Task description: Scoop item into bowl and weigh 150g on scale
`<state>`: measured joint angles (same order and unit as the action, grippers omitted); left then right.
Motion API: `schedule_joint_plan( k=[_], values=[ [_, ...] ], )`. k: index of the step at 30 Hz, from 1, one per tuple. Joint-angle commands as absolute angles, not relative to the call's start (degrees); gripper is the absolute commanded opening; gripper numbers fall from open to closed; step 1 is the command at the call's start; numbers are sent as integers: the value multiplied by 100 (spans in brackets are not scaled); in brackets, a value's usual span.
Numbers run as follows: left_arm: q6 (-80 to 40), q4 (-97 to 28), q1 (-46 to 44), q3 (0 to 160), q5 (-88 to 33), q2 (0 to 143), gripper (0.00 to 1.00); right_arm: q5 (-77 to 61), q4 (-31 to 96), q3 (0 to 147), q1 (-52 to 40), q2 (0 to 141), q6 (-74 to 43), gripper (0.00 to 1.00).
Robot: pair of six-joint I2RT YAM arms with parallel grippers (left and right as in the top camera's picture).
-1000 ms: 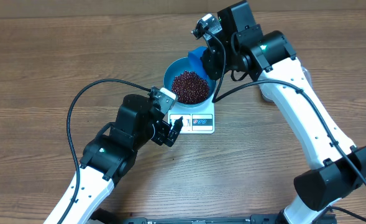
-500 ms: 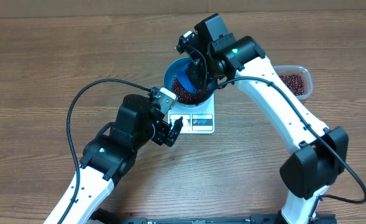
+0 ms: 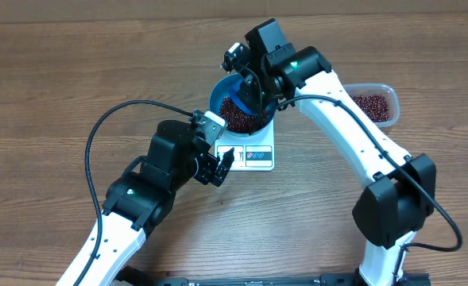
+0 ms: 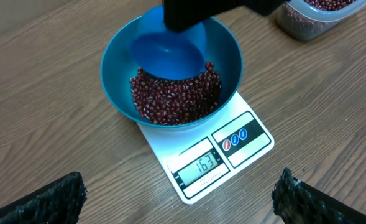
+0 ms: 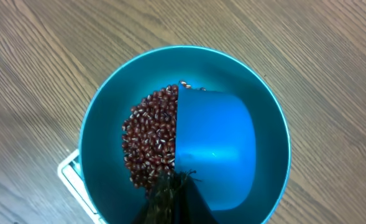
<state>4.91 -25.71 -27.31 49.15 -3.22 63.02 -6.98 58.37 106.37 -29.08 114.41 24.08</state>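
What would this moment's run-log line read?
right hand shut on scoop in bowl of beans | left hand open, empty | bowl on scale | display 163

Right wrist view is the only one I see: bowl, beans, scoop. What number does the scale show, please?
Observer: The scale shows 163, which is above the target.
Operator: Where can the scoop carry the surplus?
Observer: A clear tub stands on the table to the right of the bowl, apart from the scale.
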Motion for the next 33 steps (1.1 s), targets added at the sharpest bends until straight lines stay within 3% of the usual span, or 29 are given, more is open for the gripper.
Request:
schedule_joint_plan(
  k=[1,20,33],
  values=[
    [624,-2543,-2700,4901,-276,6320,100,-620,5808,10617,-2919,11609,2902,4],
    [622,-2545,-2700,4901,-279,6320,99,-526,5802,10617,-2919,11611,3009,4],
    [622,-2547,-2703,4901,-281,6320,100,-1345,6278,10617,-2919,11611,2982,4]
  ],
)
